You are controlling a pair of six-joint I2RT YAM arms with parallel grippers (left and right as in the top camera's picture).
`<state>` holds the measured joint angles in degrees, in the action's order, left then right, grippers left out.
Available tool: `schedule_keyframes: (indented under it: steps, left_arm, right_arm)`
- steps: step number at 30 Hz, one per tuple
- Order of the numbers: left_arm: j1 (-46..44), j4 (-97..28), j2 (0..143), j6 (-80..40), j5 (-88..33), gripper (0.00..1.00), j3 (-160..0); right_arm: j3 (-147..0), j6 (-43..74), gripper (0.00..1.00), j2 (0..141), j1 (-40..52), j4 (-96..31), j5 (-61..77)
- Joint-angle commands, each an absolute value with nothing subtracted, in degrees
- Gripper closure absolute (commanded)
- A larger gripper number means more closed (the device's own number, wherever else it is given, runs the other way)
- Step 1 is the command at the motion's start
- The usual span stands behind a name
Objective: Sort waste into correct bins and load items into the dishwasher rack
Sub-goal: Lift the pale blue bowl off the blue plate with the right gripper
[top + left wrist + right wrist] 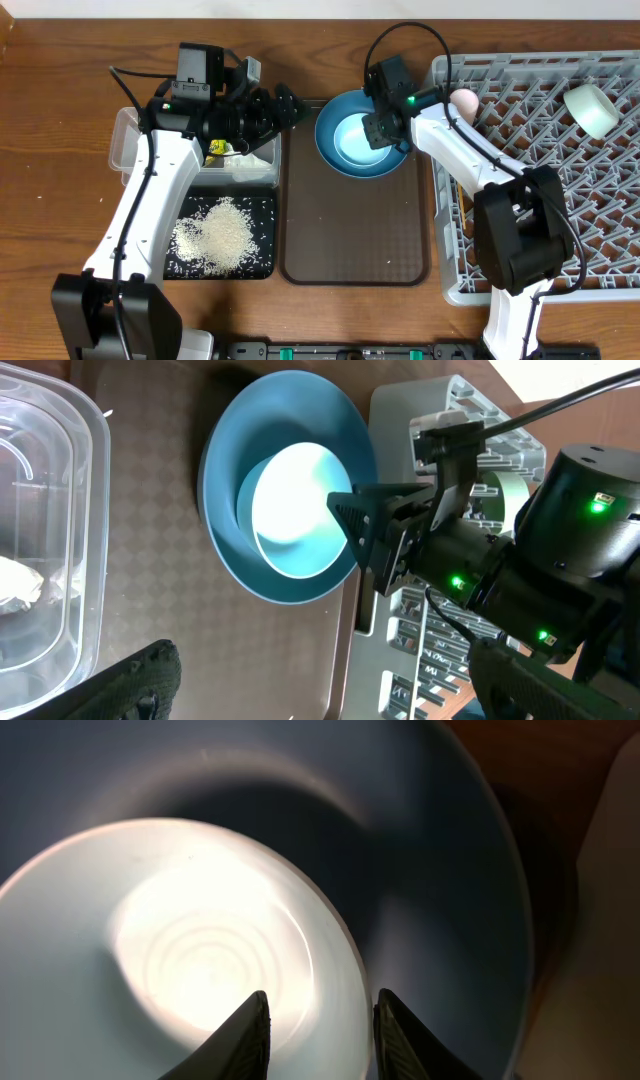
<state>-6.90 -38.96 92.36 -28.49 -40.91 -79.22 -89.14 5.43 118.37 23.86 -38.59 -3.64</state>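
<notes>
- Light-blue bowl [200,950] sits nested inside the dark-blue plate [325,130] at the far end of the brown tray [350,240], just beside the dishwasher rack [600,200].
- Directly beneath the right gripper [325,1020] lies the bowl's right-hand rim, and the rack is to that arm's right, so it looks like the nearer arm for the lift.
- The right jaws stand partly open and straddle that rim, one finger inside the bowl and one outside (I cannot tell whether either touches it).
- The left gripper [288,105] hangs spread wide and empty by the clear tub [125,140].
</notes>
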Motion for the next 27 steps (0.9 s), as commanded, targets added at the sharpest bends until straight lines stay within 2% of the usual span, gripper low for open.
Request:
schedule_keyframes:
  steps: [1,7,22,27]
  left_arm:
    - [-6.8,-39.0,91.7,-28.5,-40.4,0.06,-79.6]
    - [-6.8,-39.0,91.7,-28.5,-40.4,0.06,-79.6]
    - [-6.8,-39.0,91.7,-28.5,-40.4,0.05,-79.6]
    - [-6.8,-39.0,91.7,-28.5,-40.4,0.06,-79.6]
  right_arm:
    - [-88.8,5.1,0.67,119.0,23.9,-38.9,-4.7]
    - [-88.8,5.1,0.72,119.1,24.0,-39.2,-4.7]
    - [-87.3,5.1,0.77,119.3,23.9,-38.0,-5.0]
    - [-87.3,5.1,0.83,119.3,23.9,-37.9,-5.8]
